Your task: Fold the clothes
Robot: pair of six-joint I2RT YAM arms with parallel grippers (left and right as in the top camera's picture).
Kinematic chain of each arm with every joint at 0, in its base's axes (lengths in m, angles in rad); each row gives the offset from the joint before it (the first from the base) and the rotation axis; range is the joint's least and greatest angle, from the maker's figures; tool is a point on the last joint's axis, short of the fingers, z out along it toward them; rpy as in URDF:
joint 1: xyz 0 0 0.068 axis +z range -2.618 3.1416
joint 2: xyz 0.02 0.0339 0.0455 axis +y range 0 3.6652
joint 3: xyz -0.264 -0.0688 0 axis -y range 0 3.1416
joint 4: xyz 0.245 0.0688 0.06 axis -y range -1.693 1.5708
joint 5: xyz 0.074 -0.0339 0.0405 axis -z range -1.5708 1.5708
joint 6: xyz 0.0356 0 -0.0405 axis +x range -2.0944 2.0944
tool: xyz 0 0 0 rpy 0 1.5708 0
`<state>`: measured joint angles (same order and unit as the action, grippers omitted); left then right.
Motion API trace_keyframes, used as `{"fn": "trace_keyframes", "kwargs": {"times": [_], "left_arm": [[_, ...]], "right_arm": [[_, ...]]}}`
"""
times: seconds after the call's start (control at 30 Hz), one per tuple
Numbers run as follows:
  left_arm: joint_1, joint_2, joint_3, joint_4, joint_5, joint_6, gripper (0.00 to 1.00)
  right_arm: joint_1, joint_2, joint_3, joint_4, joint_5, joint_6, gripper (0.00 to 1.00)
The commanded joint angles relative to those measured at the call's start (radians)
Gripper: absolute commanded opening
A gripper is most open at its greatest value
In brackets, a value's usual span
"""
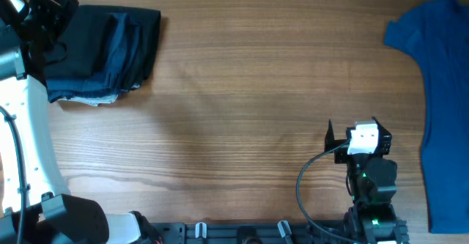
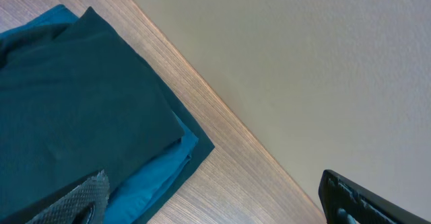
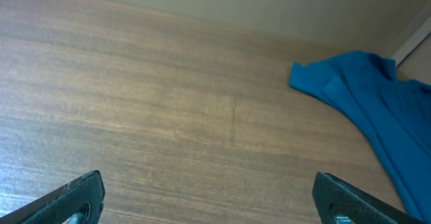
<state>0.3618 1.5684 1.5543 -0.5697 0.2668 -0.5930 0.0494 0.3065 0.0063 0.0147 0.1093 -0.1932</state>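
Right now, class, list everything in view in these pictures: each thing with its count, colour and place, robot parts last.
folded stack of clothes: one, dark navy over blue layers, far left of table; garment count unclear
blue shirt: one, bright blue, laid out at right edge, partly out of frame
table: one, brown wood, under everything
wall: one, pale beige, behind the table
left tool: one, black, open, at the stack's edge
right tool: one, black, open, above bare wood, front right

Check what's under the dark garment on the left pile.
A folded blue layer pokes out beneath the dark garment along its edge, resting on another dark layer. How many more layers lie underneath is covered.
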Motion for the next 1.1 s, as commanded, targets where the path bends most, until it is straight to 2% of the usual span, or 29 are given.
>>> {"fn": "trace_keyframes", "kwargs": {"times": [0.0,0.33,0.5,0.73,1.07], "left_arm": [[-0.006,-0.001,-0.002,0.002,0.005,0.001,1.00],[-0.007,-0.001,-0.002,0.000,0.005,0.001,1.00],[-0.007,-0.002,-0.002,0.000,0.005,0.001,1.00],[-0.007,-0.002,-0.002,0.000,0.005,0.001,1.00],[-0.034,-0.002,-0.002,0.000,0.005,0.001,1.00]], "right_arm": [[-0.005,0.034,-0.001,0.003,0.000,-0.016,1.00],[-0.005,0.093,-0.001,0.003,0.000,-0.016,1.00],[-0.005,0.017,-0.001,0.003,-0.001,-0.016,1.00],[-0.005,-0.219,-0.001,0.003,-0.001,-0.016,1.00],[-0.005,-0.303,-0.001,0.003,0.000,-0.016,1.00]]}}
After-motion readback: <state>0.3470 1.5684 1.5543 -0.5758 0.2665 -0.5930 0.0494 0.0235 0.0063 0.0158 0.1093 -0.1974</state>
